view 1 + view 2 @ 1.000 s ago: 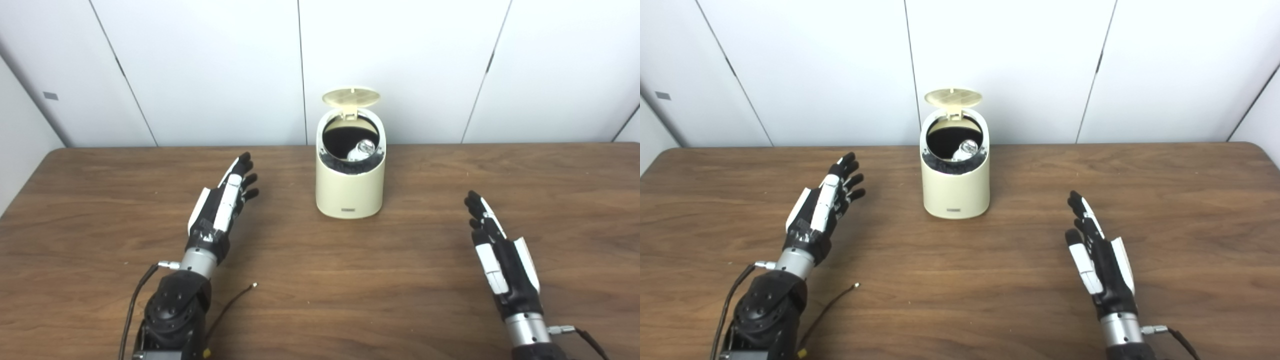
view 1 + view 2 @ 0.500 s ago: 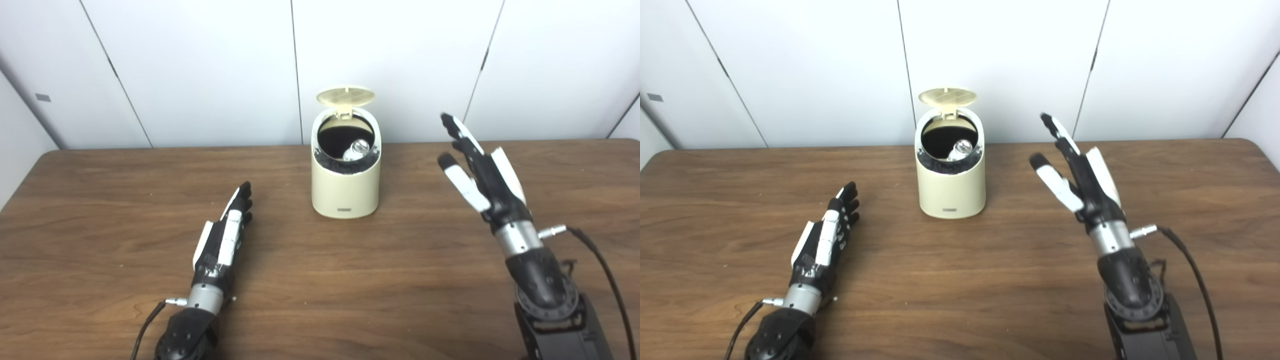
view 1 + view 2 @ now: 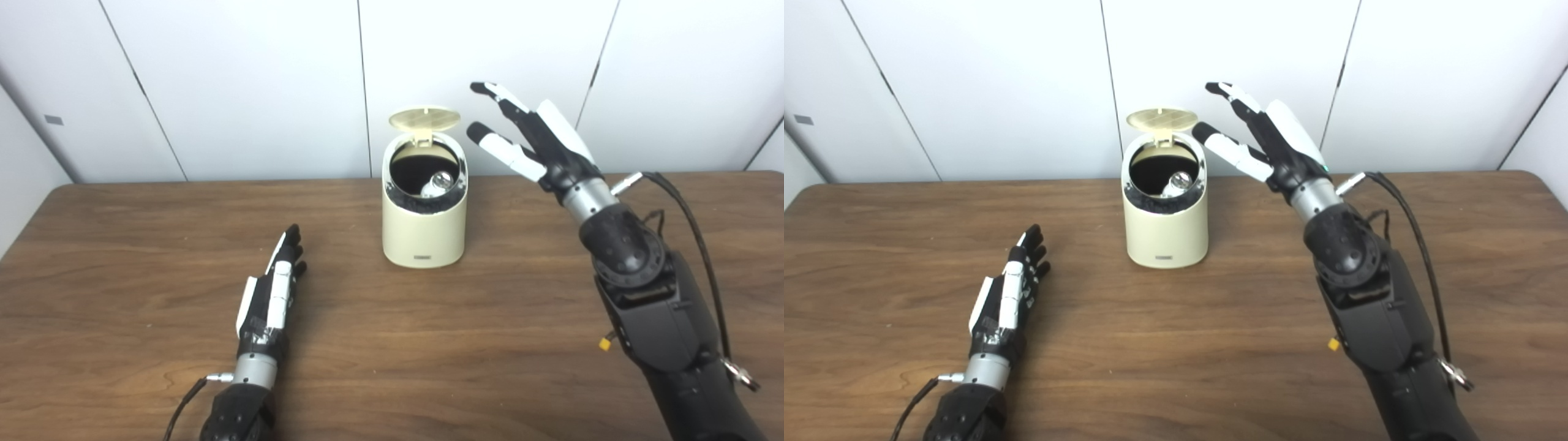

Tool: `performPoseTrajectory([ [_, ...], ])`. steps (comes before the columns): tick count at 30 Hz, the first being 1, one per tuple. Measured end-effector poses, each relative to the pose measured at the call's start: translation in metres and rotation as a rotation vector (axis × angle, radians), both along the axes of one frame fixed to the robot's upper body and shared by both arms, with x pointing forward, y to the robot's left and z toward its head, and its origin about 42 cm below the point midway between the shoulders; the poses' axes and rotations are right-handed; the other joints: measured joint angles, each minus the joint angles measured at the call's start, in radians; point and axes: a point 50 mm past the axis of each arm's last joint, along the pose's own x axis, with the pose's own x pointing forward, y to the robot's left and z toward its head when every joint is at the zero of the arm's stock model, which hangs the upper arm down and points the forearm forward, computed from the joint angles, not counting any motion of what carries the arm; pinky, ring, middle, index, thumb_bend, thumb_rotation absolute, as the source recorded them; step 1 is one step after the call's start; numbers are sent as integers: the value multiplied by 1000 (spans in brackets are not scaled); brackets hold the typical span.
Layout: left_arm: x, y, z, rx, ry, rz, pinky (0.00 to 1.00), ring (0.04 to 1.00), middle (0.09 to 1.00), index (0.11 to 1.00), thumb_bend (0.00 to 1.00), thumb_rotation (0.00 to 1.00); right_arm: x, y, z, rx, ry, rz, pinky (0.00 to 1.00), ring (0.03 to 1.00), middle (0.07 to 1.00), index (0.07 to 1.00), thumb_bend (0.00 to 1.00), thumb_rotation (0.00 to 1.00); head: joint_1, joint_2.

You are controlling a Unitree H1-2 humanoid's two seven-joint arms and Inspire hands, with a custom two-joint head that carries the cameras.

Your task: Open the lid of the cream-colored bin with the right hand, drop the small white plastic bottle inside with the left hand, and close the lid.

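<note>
Above and right of the cream-colored plastic bin (image 3: pixel 422 226), the empty, spread right hand (image 3: pixel 539 144) hovers nearest its upright round lid (image 3: pixel 425 118); small white plastic bottle (image 3: pixel 436 184) inside, left hand (image 3: pixel 272 300) flat, empty.

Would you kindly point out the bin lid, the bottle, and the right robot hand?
bin lid (image 3: pixel 425 117): left eye view, centre of raised disc.
bottle (image 3: pixel 438 181): left eye view, its visible end inside bin.
right robot hand (image 3: pixel 1280 144): right eye view, palm.

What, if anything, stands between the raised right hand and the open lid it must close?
Nothing visible does. The right hand is raised, open, just right of the upright lid, with only bare air between them. The bottle already lies inside the bin, below the rim.
</note>
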Motion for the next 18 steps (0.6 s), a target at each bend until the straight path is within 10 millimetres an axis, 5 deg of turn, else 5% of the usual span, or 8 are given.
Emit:
performPoseTrajectory([
  [8, 0, -4, -1, -31, -3, -14, 1000, 1000, 1000, 1000, 638, 1000, 21, 20, 26, -85, -49, 4, 1000, 998, 965, 858, 635, 1000, -3, 0],
  [18, -2, -7, -2, -47, -3, -17, 1000, 1000, 1000, 1000, 633, 1000, 21, 28, 21, -159, -39, 26, 1000, 1000, 1000, 776, 695, 1000, 2, 2],
])
